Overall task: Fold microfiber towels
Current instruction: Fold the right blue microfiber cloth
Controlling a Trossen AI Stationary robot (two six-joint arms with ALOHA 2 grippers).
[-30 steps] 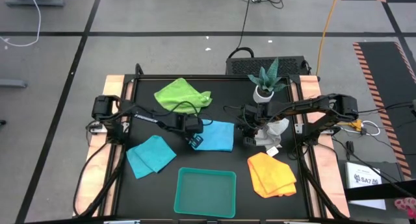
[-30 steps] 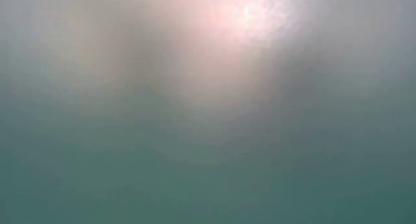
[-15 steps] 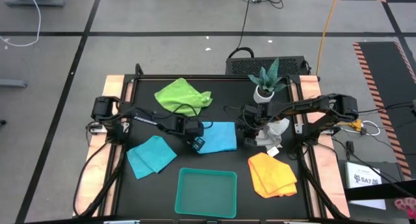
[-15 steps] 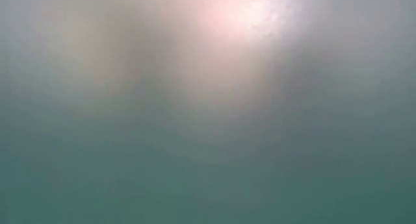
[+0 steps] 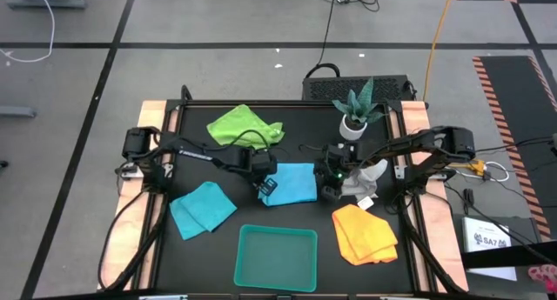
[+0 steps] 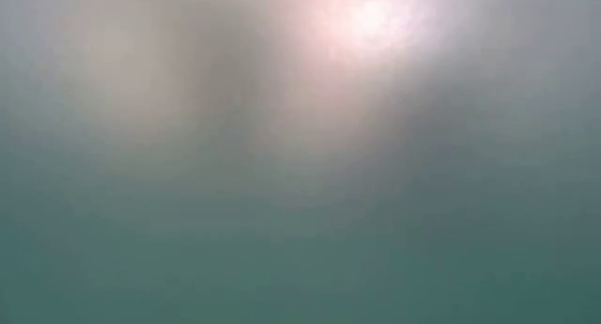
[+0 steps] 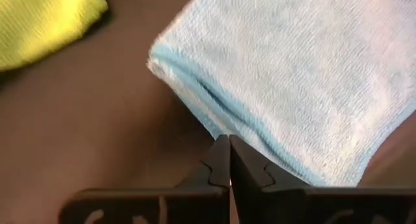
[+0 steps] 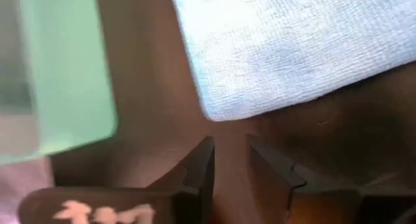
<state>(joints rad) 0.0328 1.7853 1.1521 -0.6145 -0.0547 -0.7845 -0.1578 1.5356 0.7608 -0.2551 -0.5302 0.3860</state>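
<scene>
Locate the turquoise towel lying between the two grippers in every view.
High view: centre turquoise towel, mid-table, between both grippers.
Low view: not visible; only haze.
Left wrist view: fills the upper right.
Right wrist view: fills the upper right.
Shared landmark: teal tray.
</scene>
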